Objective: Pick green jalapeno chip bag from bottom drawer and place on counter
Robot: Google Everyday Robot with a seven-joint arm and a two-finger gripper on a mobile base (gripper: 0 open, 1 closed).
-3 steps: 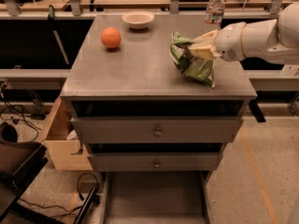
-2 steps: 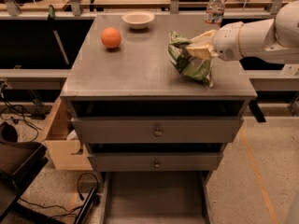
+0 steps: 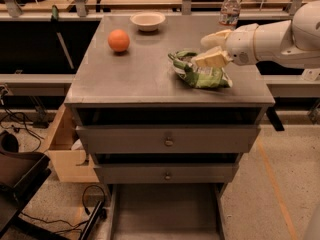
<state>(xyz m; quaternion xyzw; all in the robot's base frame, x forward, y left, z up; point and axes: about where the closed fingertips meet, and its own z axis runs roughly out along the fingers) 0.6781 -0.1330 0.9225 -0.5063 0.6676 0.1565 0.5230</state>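
The green jalapeno chip bag [image 3: 200, 75] lies on the counter [image 3: 135, 74], at its right side near the front edge. My gripper [image 3: 207, 48] comes in from the right on the white arm and sits just above the bag's back edge. Its two pale fingers [image 3: 216, 37] are spread apart with nothing between them. The lower finger hovers right over the bag's top. The bottom drawer [image 3: 165, 209] is pulled out below the two knobbed drawers, and its flat grey floor shows bare.
An orange ball [image 3: 118, 40] and a white bowl [image 3: 147, 20] sit at the counter's back left. A water bottle [image 3: 230, 6] stands at the back right. A wooden box [image 3: 62, 149] stands left of the cabinet, with cables and a dark frame [image 3: 20, 184] on the floor.
The bag was held tilted up in the shut fingers. Now it lies flatter on the counter and the fingers have spread apart above it.
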